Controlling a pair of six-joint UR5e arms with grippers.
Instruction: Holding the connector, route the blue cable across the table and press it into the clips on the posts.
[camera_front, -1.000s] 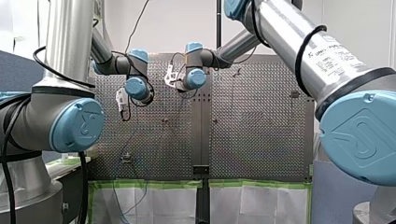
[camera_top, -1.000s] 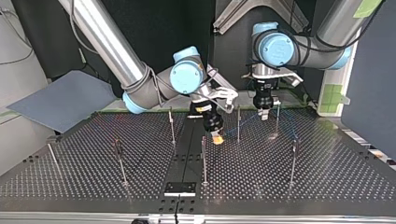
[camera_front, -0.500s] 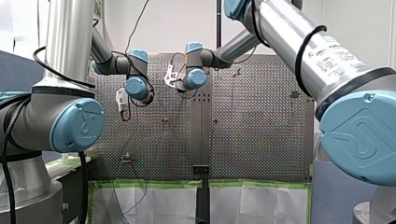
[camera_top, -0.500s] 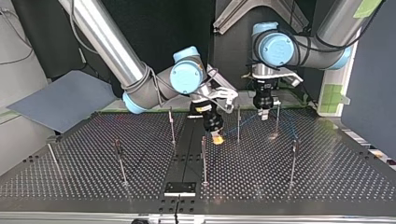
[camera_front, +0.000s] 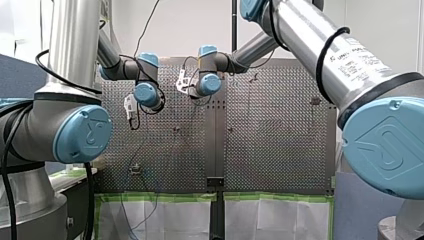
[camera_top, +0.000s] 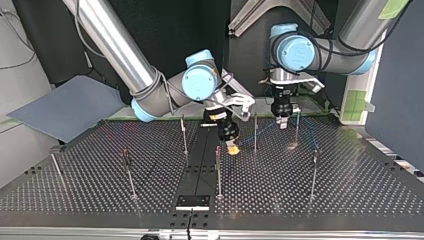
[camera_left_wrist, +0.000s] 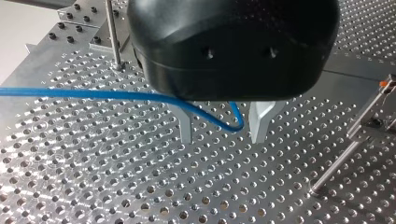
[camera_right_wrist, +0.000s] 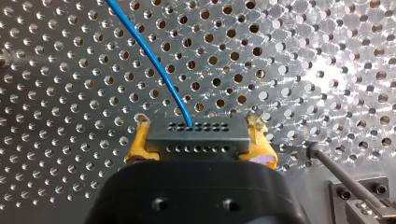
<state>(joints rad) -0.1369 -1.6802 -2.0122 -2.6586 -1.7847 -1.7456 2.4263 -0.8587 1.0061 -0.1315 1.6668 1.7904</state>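
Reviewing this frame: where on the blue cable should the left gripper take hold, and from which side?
Probably the short curved stretch of the blue cable lying between the open fingers of my left gripper, coming down from above across it. It appears to hang above the table there; my right gripper holds the connector.

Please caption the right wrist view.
My right gripper grips the connector; the blue cable runs ahead over the perforated table.

My left arm's black gripper (camera_left_wrist: 222, 137) hangs above a perforated silver metal bench (camera_left_wrist: 116, 182), its two metal fingers (camera_left_wrist: 186, 127) spread apart, while a thin blue cable (camera_left_wrist: 93, 94) loops between them and thin metal posts (camera_left_wrist: 112, 37) stand nearby.
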